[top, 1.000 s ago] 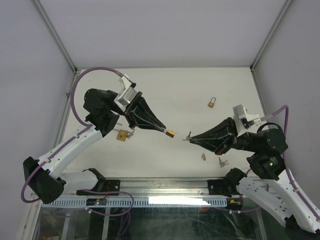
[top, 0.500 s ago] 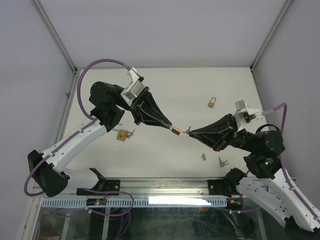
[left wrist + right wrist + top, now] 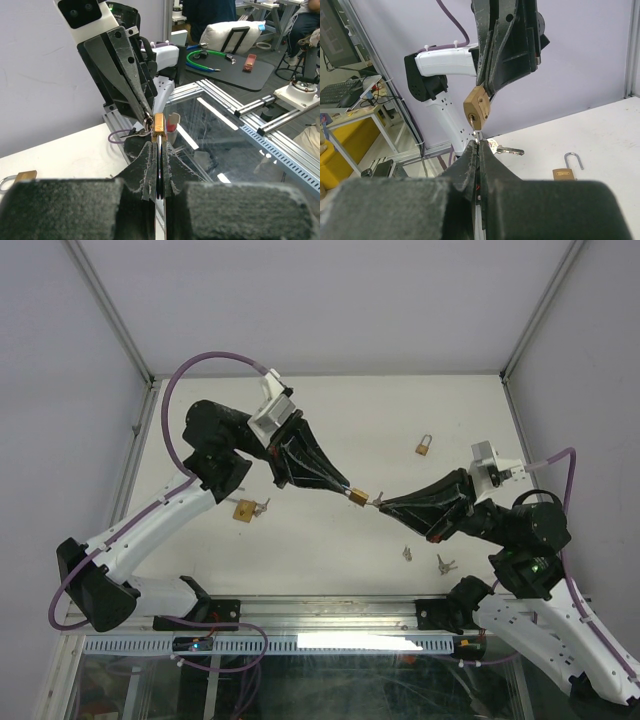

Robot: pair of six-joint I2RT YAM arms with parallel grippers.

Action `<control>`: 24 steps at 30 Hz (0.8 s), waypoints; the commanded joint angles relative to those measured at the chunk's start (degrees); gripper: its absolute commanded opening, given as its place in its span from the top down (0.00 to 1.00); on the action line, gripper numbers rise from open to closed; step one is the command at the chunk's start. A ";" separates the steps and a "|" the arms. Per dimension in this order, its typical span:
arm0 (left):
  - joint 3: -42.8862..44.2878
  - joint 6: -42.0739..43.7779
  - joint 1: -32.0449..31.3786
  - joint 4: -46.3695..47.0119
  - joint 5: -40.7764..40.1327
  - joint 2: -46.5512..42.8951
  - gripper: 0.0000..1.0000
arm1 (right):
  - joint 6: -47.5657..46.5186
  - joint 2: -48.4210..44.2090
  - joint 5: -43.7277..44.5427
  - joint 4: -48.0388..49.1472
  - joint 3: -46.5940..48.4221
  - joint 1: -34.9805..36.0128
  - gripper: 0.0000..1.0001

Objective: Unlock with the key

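Note:
A small brass padlock (image 3: 357, 498) hangs in the air over the middle of the table, with my left gripper (image 3: 347, 493) shut on its shackle. In the left wrist view the padlock (image 3: 159, 122) sticks out just past the gripper (image 3: 159, 145). My right gripper (image 3: 383, 505) is shut on the key (image 3: 477, 133) and faces the padlock (image 3: 477, 107) head on. The key's tip sits at the keyhole in the lock's underside. A second key (image 3: 508, 149) on the same ring dangles beside my right gripper (image 3: 479, 146).
Another brass padlock (image 3: 424, 446) lies at the back right of the white table (image 3: 330, 415), and one more (image 3: 244, 510) with keys lies under the left arm. Loose keys (image 3: 443, 563) lie near the front, below the right gripper.
The left arm has carried the padlock right and a little up. The gap to the key has closed, and the key's tip now meets the keyhole. The right gripper has barely shifted.

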 commanded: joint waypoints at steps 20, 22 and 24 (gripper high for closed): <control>1.12 3.60 -1.27 -5.65 -6.64 -1.23 1.00 | -2.38 -1.43 8.32 -3.89 1.92 0.31 1.00; 1.12 4.24 -0.55 -6.85 -7.76 -1.37 1.00 | -2.45 -1.54 8.42 -4.53 2.19 0.25 1.00; 1.12 4.85 0.16 -7.93 -8.43 -1.38 1.00 | -2.76 -1.75 9.10 -5.52 2.26 0.30 1.00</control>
